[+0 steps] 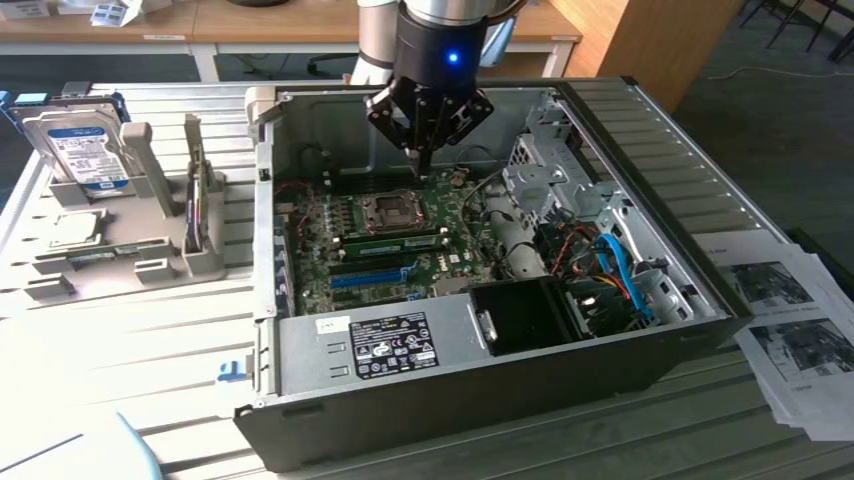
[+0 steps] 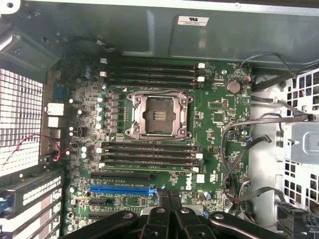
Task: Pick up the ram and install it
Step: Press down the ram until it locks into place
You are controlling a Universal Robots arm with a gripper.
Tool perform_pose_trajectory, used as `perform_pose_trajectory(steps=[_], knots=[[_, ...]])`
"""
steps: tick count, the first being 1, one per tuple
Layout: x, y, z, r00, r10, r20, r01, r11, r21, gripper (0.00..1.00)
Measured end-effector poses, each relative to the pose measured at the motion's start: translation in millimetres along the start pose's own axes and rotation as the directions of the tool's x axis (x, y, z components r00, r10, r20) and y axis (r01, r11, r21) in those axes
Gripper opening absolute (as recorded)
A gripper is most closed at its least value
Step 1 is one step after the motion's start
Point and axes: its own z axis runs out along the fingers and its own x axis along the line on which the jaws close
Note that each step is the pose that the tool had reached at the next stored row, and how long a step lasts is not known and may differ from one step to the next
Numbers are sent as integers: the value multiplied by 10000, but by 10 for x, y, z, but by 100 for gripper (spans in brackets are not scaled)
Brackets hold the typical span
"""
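While the open computer case (image 1: 641,330) lies on its side on a pale slatted metal table (image 1: 160,340), the room behind it shows wooden desks (image 1: 267,30) and a dark floor. At the exterior view's left a grey moulded tray (image 1: 160,190) stands on the table, with a hard drive (image 1: 83,150) with a blue-and-white label upright in it. At the exterior view's right, printed sheets of paper (image 1: 787,330) lie at the table's edge.

Inside the case, the green motherboard (image 2: 219,107) faces up, with the CPU socket (image 2: 158,115) near its middle and a long blue slot (image 2: 122,189) further along.

The ram (image 1: 394,243) is a thin green stick standing on edge in 1 of the memory slots between the socket and the blue slot. Its long axis runs parallel to the blue slot, across the board from the exterior view's left to its right, rising slightly toward the right. In the wrist view 4 dark slots lie there, and I cannot tell which holds it.

The gripper (image 1: 422,172) hangs over the board on the blue slot's side of the socket, apart from the ram, pointing straight down. Its jaws are together on nothing, and the wrist view shows the 2 black fingertips (image 2: 163,199) pressed side by side.
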Motion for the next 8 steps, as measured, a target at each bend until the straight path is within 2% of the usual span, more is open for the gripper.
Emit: perform_pose_trajectory(steps=[8], knots=[[19,0,0,10000,0,-6,0,10000,1,9]])
